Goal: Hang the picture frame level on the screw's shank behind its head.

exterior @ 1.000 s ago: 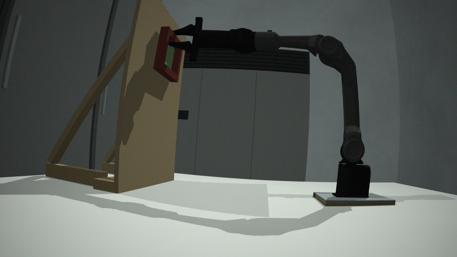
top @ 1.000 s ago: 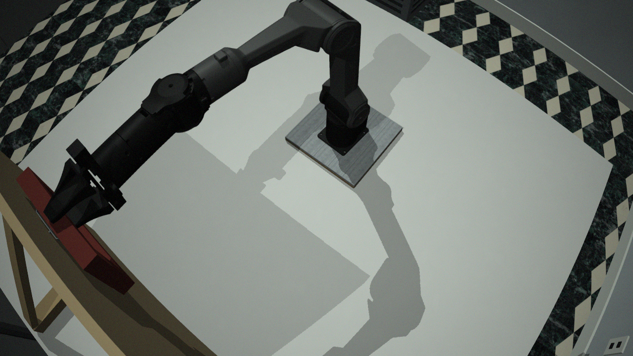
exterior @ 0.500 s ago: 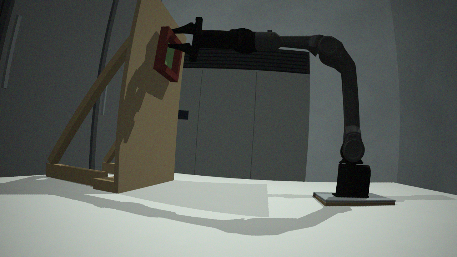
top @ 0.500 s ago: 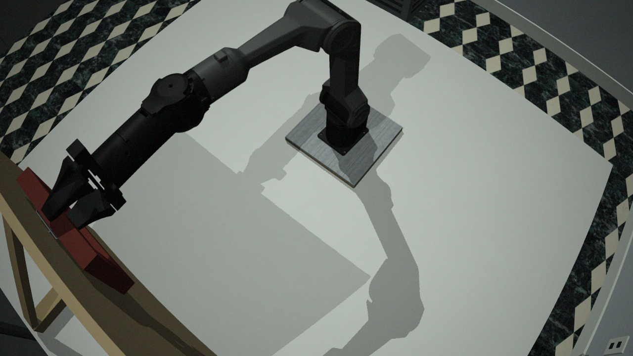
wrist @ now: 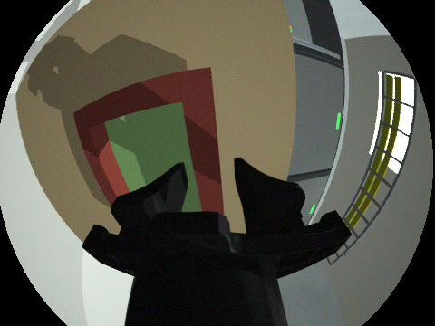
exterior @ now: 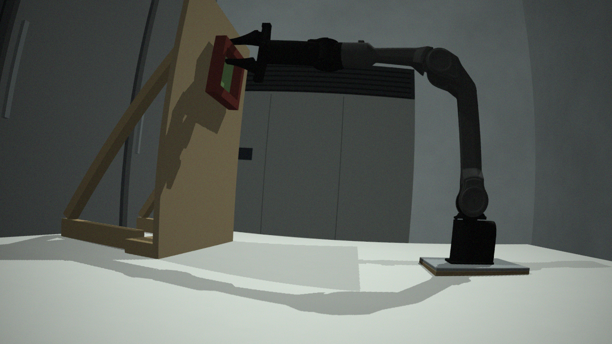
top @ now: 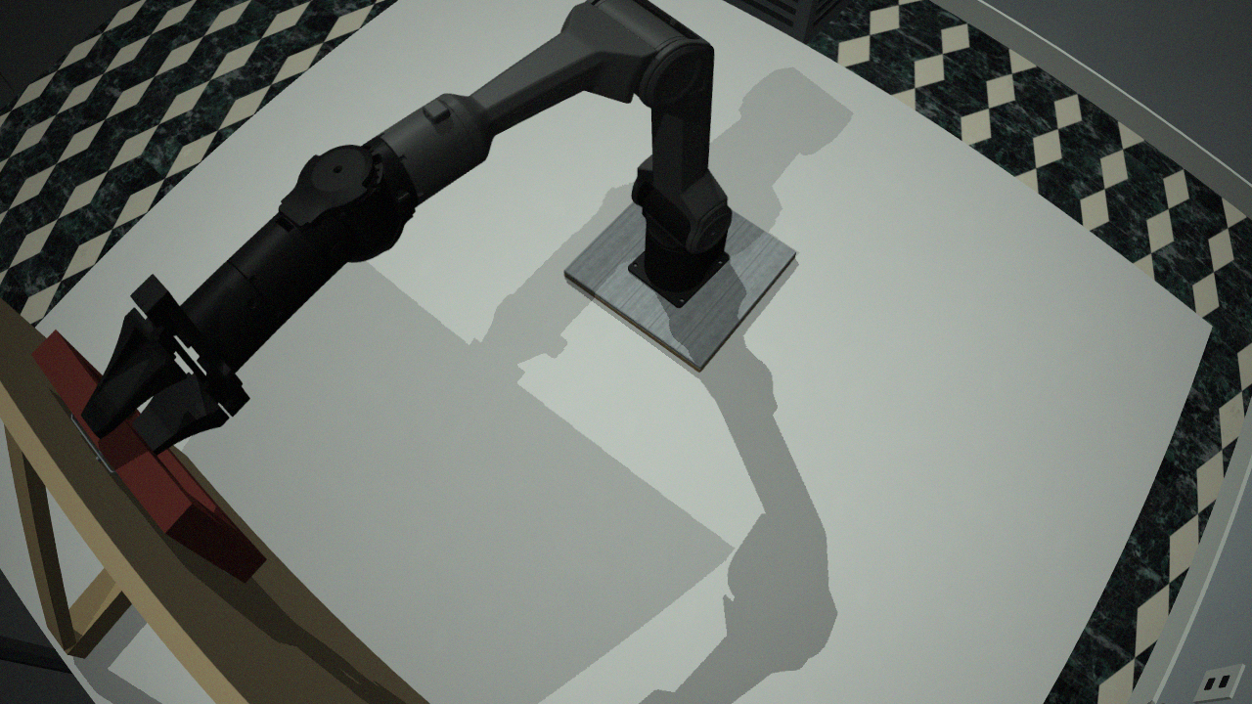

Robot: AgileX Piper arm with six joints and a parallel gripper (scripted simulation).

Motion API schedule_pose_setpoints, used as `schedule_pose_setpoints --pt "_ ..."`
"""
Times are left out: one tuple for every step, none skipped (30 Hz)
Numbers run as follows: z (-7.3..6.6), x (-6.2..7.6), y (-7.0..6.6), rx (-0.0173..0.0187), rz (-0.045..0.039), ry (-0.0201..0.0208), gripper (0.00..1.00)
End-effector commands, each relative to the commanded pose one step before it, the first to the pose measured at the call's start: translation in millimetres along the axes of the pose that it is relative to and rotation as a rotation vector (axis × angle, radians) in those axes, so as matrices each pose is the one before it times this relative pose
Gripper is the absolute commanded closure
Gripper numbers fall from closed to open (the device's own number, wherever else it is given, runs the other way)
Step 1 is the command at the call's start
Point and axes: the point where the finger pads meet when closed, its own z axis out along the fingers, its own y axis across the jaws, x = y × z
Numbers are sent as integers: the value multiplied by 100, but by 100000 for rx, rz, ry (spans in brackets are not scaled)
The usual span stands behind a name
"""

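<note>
The red picture frame (exterior: 224, 72) with a green picture hangs high on the tan board (exterior: 196, 149), flat against its face. It also shows in the overhead view (top: 144, 460) and the wrist view (wrist: 154, 139). My gripper (exterior: 231, 52) is open. Its two fingers stand either side of the frame's top rail, one above the frame's edge and one in front of the green picture. The rail runs between the fingertips in the wrist view (wrist: 208, 168), and the gripper also shows in the overhead view (top: 122, 433). The screw is hidden behind the frame.
The board leans on wooden braces (exterior: 106, 141) at the table's left side. My arm's base stands on a grey plate (top: 681, 285) near the table's middle. The arm stretches level from there to the board.
</note>
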Motion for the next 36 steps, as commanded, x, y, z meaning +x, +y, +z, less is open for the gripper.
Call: schedule_pose_setpoints --pt "-103 -5 -203 399 -111 -30 37" --pt "-6 0 -1 0 0 0 37" --pt "-8 0 1 -4 1 0 37" --pt "0 0 0 0 0 0 37" --pt "0 0 0 0 0 0 37" --pt "-2 1 20 -40 7 2 37" --pt "-18 -1 -2 0 -1 0 37" --pt "-19 0 0 -2 6 0 37" --pt "-16 1 3 -7 12 1 37" --pt "-20 1 4 -10 2 1 37" --pt "-26 0 1 -5 1 0 37" --pt "-31 0 -1 0 0 -1 37" --pt "-34 0 -1 0 0 -1 37" --pt "-38 0 0 -2 0 -1 37" --pt "-42 0 -8 13 -2 0 37" --pt "-47 0 -9 15 -3 0 37" --pt "-52 -1 -9 16 -3 0 37" --pt "-55 0 -5 10 -2 0 37" --pt "-56 0 0 1 0 0 37" --pt "-61 0 0 1 0 0 37" --pt "0 0 0 0 0 0 37" --pt "0 0 0 0 0 0 37" --pt "-35 4 67 -123 21 2 37" --pt "-114 -4 -67 122 -22 -6 37" --pt "-83 1 0 1 0 -3 37" --pt "0 0 0 0 0 0 37" --pt "0 0 0 0 0 0 37" --pt "0 0 0 0 0 0 37" --pt "0 0 0 0 0 0 37" --pt "0 0 0 0 0 0 37" --pt "0 0 0 0 0 0 37" --pt "0 0 0 0 0 0 37" --pt "0 0 0 0 0 0 37" --pt "0 0 0 0 0 0 37" --pt "0 0 0 0 0 0 37" --pt "0 0 0 0 0 0 37"
